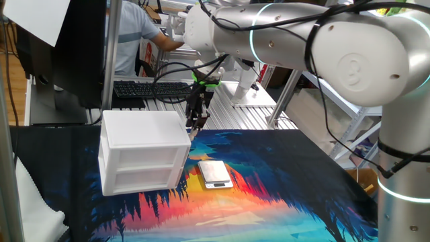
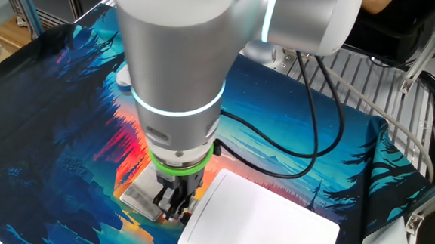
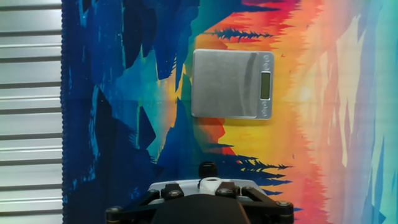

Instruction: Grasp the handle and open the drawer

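At the cabinet [image 1: 144,151] front edge, gripper [image 1: 196,122] above handle [image 3: 212,183]

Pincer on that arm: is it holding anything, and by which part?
Cannot tell for sure: the pincer sits right at the small white handle, but its fingertips are hidden from every view.

Nothing here can actually be read. The silver scale [image 3: 231,84] on the printed mat [image 3: 124,93] has a small display window and buttons along one edge, but the window shows no digits I can make out. The white cabinet [image 1: 144,151] carries no label or marking. The keyboard [image 1: 151,88] at the back is too small and blurred for its key legends to be legible
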You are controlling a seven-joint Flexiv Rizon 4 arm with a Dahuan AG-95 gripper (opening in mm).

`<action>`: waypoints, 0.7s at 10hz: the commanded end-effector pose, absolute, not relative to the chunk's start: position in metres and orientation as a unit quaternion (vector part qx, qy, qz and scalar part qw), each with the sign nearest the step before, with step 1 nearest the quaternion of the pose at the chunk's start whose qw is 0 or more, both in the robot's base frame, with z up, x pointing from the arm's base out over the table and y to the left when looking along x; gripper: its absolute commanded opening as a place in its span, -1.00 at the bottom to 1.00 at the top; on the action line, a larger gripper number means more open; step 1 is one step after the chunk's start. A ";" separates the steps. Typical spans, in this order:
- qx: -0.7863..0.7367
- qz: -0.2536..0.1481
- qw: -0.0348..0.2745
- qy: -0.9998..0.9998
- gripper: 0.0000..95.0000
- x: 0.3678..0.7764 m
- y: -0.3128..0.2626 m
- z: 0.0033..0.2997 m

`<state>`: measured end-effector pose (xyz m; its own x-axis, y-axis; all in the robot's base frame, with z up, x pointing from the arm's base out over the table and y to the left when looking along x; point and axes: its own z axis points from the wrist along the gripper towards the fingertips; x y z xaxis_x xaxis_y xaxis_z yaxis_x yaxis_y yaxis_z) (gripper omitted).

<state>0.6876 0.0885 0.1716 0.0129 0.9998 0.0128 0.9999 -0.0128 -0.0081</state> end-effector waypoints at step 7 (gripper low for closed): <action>-0.711 -0.005 0.005 -0.703 -0.20 0.677 0.090 0.166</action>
